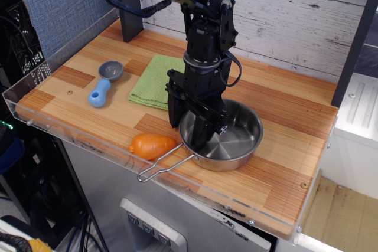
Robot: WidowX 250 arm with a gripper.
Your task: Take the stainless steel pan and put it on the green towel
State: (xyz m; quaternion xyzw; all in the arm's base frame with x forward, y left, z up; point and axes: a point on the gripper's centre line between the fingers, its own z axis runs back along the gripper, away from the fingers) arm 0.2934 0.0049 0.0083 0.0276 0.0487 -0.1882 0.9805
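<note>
The stainless steel pan [233,137] sits on the wooden table near the front edge, its wire-loop handle [159,168] pointing front-left. The green towel [152,81] lies flat behind and to the left of the pan. My black gripper [188,129] points down over the pan's left rim. Its fingers are spread, one outside the rim and one inside the pan, straddling the wall. I cannot see the jaws pressing on the rim.
An orange carrot-like toy [152,145] lies just left of the pan by the handle. A grey-and-blue scoop [104,84] lies left of the towel. A clear acrylic lip [77,137] runs along the table's front edge. A white plank wall stands behind.
</note>
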